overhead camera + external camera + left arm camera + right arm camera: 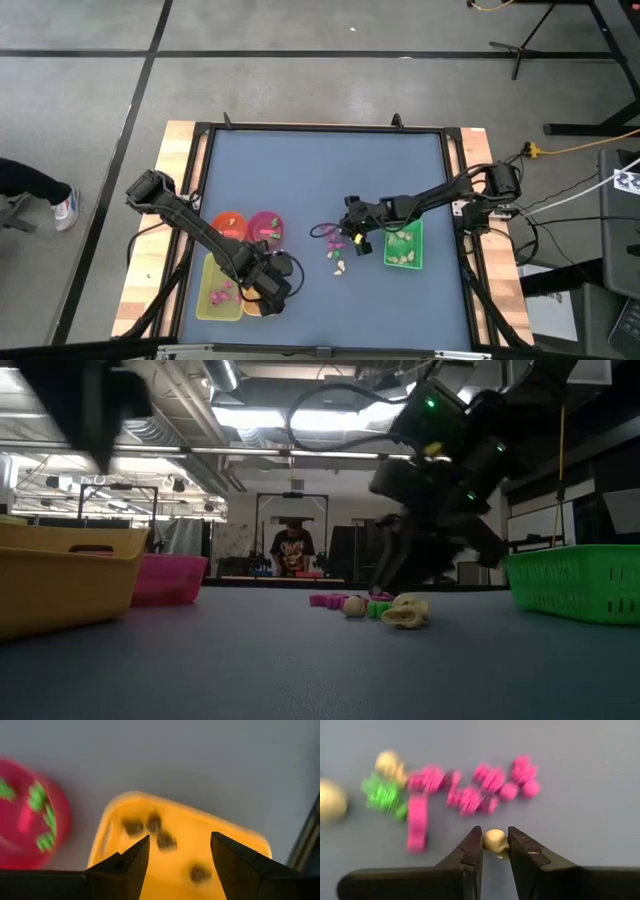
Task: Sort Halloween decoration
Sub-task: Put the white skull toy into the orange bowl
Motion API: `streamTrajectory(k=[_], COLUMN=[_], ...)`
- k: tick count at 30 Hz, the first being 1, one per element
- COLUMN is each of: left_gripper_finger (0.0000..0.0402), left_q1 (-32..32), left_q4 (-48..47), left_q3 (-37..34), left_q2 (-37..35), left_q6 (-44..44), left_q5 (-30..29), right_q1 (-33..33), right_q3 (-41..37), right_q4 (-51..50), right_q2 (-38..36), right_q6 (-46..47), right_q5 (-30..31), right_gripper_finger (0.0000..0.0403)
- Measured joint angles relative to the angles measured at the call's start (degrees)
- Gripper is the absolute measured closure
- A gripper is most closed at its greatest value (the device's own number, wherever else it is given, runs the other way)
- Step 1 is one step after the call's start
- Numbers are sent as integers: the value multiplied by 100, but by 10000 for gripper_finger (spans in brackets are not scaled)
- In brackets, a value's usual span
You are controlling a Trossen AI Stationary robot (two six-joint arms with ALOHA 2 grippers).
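The Halloween decoration lies as a loose pile (336, 252) of tiny magenta (470, 795), green (382, 795) and cream-white (390, 764) trinkets on the blue mat, left of the green tray (403, 246). My right gripper (495, 832) is at the pile's right side (352, 232), shut on one cream-white trinket. My left gripper (179, 842) hangs open (272, 285) above an orange container (175, 835) holding dark brown trinkets. Beside that container, the pink bowl (30, 815) holds green ones. My right gripper pinches a small round cream-white trinket (494, 840) between its two fingertips. The fingers slant down at it from the table's right side. The trinket sits close to the mat, apart from the pile; whether it is lifted clear I cannot tell.
A yellow tray (218, 292) with magenta trinkets, an orange bowl (228, 225) and the pink bowl (265, 226) stand at the mat's left. In the low view the orange container and green tray (580, 585) flank the pile. A person (292, 548) stands far behind the table.
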Motion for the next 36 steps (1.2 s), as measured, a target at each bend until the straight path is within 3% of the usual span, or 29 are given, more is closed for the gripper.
streamTrajectory(k=[3,7,15,23,30,36], left_gripper_finger=[208,208,208,208,208,208], left_q1=[0,2,2,78,302,396], left_q4=[337,872,1464,2042,2429,2561], left_q3=[0,0,0,0,0,0], left_q2=[0,0,0,0,0,0], left_q6=[346,1415,3512,4731,4814,4813], left_q5=[-729,-1651,-2877,-3181,-3192,-3192], right_q1=[-1,-1,0,4,4,4], right_q3=[234,529,1142,1570,1844,1927], right_q4=[81,77,139,150,152,106], right_q2=[-23,-28,-33,-35,-44,-44], right_q6=[257,781,2075,2865,3005,3130], right_q5=[-27,-492,-2163,-3175,-3660,-3720], right_gripper_finger=[332,332,332,331,331,331])
